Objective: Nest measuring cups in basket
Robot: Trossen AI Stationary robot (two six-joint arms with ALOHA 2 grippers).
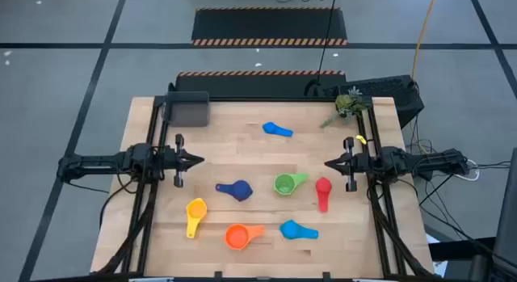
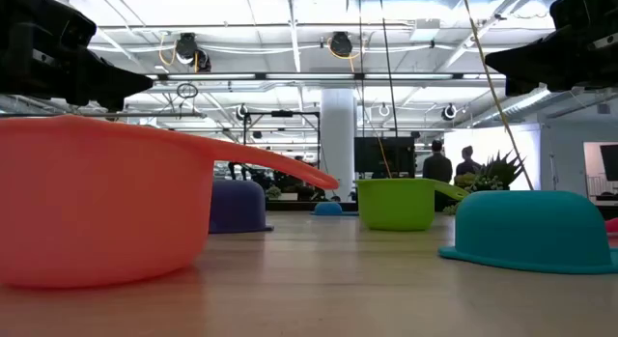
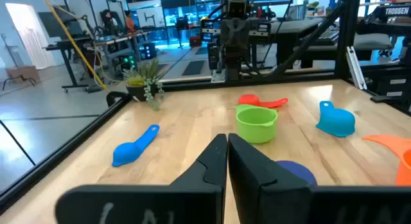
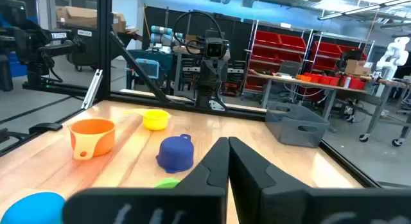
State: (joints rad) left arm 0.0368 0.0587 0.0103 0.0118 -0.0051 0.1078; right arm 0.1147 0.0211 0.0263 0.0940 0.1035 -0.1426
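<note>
Measuring cups [image 1: 284, 184] lie scattered between both closed, empty grippers; plant sprig [image 1: 349, 105] stands opposite basket [image 1: 187, 109].

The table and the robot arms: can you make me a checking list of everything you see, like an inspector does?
Surface: wooden table, bare between the items.
Job's things: grey basket in a far corner, nothing seen in it. Loose on the table: yellow cup, orange cup, dark blue cup, green cup, red cup, light blue cup, another light blue cup. None nested.
Clutter: green plant sprig at the far edge.
Grippers: left gripper shut, holding nothing; right gripper shut, holding nothing; both above the table's sides.
Cables: black cables beside the table; a yellow cable hanging from above.
Surroundings: people standing far behind the table.
</note>
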